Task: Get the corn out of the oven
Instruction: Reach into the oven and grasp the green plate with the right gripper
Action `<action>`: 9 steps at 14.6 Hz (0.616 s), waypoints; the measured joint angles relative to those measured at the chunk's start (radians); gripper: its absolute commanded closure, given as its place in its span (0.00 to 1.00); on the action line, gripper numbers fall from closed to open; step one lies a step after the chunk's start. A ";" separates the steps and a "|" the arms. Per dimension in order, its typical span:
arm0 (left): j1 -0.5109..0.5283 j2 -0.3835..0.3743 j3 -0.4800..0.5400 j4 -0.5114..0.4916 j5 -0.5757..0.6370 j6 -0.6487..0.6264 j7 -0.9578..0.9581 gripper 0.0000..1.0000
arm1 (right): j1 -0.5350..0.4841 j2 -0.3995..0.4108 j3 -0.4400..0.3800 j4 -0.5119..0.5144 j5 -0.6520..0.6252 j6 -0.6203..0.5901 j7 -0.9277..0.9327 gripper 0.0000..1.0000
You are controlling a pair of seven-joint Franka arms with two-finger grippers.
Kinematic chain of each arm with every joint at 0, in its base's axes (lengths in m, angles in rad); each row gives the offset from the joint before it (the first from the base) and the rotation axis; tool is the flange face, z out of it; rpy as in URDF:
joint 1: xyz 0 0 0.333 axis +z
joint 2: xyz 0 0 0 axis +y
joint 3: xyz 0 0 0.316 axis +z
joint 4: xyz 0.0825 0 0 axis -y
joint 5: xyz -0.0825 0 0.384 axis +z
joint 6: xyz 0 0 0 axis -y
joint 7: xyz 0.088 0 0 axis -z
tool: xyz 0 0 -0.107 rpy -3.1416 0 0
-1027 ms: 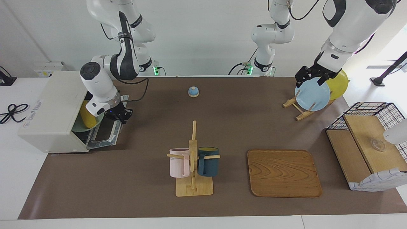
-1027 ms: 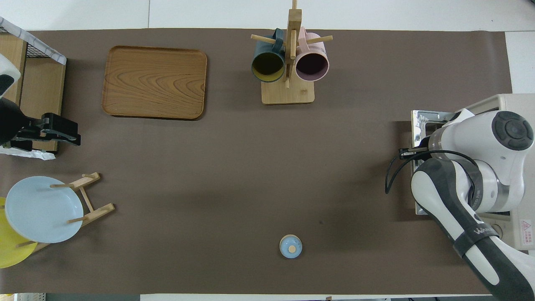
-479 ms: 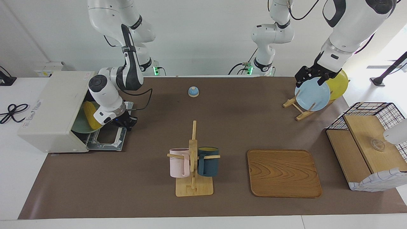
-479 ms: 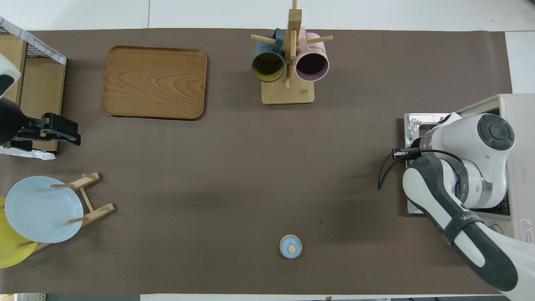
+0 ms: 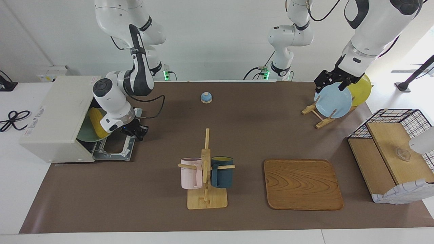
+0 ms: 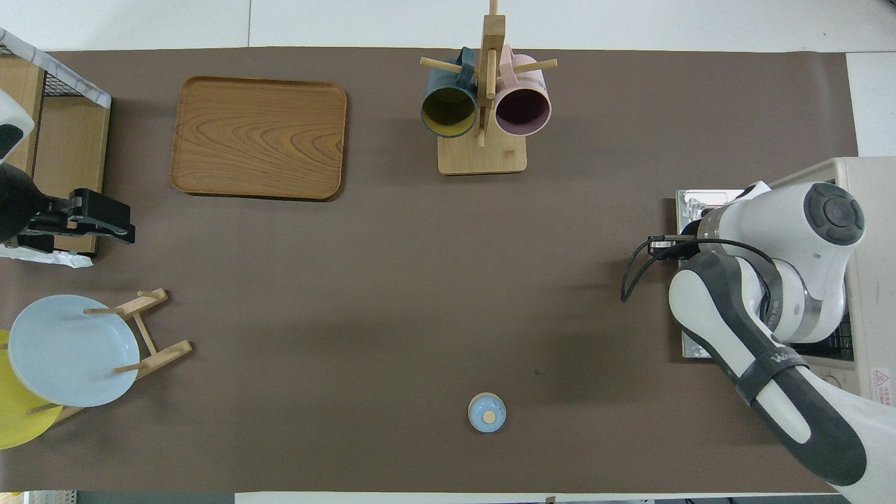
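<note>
Facing view first: the corn (image 5: pixel 96 122) lies on a green plate (image 5: pixel 84 135) inside the open oven (image 5: pixel 56 117), at the right arm's end of the desk (image 5: pixel 237 142), its door (image 5: pixel 117 149) folded flat. It looks light, stiff and rounded, with a bumpy skin that should give some grip, though I'd expect it to roll on the plate; a hold across the thick middle seems safest. The right gripper (image 5: pixel 136 130) sits over the door just in front of the oven's mouth, shut with nothing in it, apart from the corn. The left gripper (image 5: pixel 330 82) waits fully open high above the desk between the plate rack (image 5: pixel 317 113) and the wooden tray, holding nothing. By my count: one corn, one oven, three plates (green, blue, and a yellow plate (image 5: pixel 361 89) in the same rack), two mugs (image 5: pixel 222 171) on one mug stand (image 5: pixel 206 200), one wooden tray (image 5: pixel 301 184), one small blue bell (image 5: pixel 206 97), and one wire shelf (image 5: pixel 393 159).
</note>
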State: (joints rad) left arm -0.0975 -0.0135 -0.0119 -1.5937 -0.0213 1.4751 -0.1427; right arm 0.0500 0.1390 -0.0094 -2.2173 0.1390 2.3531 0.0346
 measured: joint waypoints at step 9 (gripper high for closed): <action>0.000 0.000 0.000 0.000 0.000 0.000 0.000 0.00 | -0.050 -0.157 -0.027 0.073 -0.147 -0.343 0.059 0.71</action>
State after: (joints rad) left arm -0.0975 -0.0135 -0.0119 -1.5938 -0.0213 1.4751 -0.1428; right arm 0.0004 -0.0178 -0.0362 -2.1440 -0.0083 2.0099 0.0939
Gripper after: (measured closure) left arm 0.000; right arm 0.727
